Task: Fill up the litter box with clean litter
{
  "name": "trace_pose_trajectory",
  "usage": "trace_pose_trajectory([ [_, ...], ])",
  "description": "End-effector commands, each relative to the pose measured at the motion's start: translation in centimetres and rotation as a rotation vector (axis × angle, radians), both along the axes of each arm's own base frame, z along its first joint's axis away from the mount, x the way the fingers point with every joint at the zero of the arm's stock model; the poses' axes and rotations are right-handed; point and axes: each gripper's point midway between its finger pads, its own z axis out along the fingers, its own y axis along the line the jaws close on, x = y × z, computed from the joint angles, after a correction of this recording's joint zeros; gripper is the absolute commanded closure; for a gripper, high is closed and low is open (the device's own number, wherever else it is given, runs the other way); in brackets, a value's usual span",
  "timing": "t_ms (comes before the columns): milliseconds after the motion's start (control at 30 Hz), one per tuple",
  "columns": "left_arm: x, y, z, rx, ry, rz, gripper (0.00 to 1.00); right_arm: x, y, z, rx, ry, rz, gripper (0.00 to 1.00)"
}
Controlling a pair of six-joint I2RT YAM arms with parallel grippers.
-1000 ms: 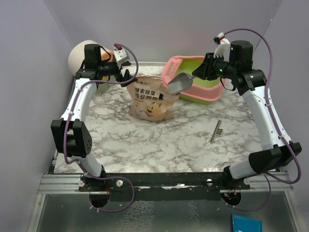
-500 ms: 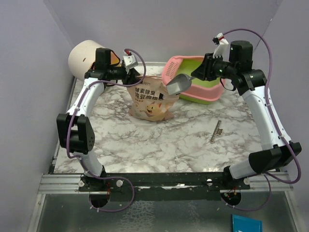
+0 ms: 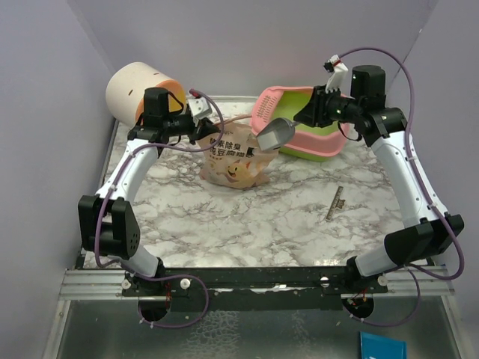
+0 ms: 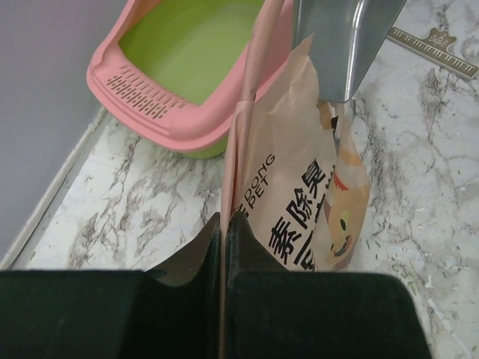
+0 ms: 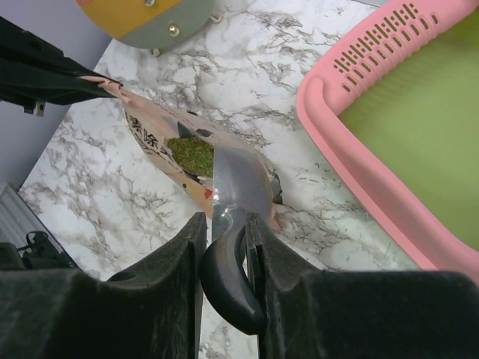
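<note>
Right wrist view crops the litter box, at the back of the bench beside the bag, whose mouth shows clean litter partly hidden by the scoop that the right end effector grips, while the left end effector pinches the bag's rim.

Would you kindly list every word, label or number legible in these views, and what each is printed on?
"DONG" and "PET", partly folded away: on the beige bag.
"素除臭", large characters: same bag.
Smaller print on the bag: too blurred to read.
Ruler-like strip: markings too small to read.
</note>
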Motion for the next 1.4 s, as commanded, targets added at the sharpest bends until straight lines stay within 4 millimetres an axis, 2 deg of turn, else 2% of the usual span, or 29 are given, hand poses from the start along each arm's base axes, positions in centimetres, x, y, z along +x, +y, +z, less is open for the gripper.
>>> trace_pose_trajectory([
  [0, -1.5, -0.7, 3.1, -0.060, -0.130, 0.006, 1.00, 0.0, 1.4, 1.4, -0.004, -0.096, 0.055, 0.99],
  [167, -3.0, -1.3, 4.0, -0.078, -0.182, -0.013, 1.00, -0.5, 3.0, 1.5, -0.036, -0.132, 0.080, 0.99],
  [300, -3.4, -1.5, 4.7, -0.075, -0.210, -0.012, 1.00, -0.6, 3.8, 2.2, -0.061, -0.193, 0.076, 0.99],
  [400, -3.7, -1.5, 4.9, -0.075, -0.223, -0.016, 1.00, -0.4, 3.8, 2.7, -0.061, -0.226, 0.051, 0.99],
  [600, -4.3, -1.3, 4.9, -0.070, -0.246, -0.008, 1.00, -0.3, 3.5, 5.1, -0.039, -0.289, 0.024, 0.99],
  [800, -4.7, -1.6, 4.9, -0.079, -0.248, -0.008, 1.00, -0.7, 3.9, 6.1, -0.025, -0.306, 0.056, 0.99],
  [1067, -5.2, -1.9, 5.3, -0.097, -0.265, -0.019, 1.00, -1.2, 4.5, 5.3, -0.017, -0.343, 0.077, 0.99],
  [1367, -5.6, -1.8, 5.2, -0.097, -0.281, -0.018, 1.00, -1.3, 4.9, 5.7, -0.011, -0.367, 0.094, 0.99],
])
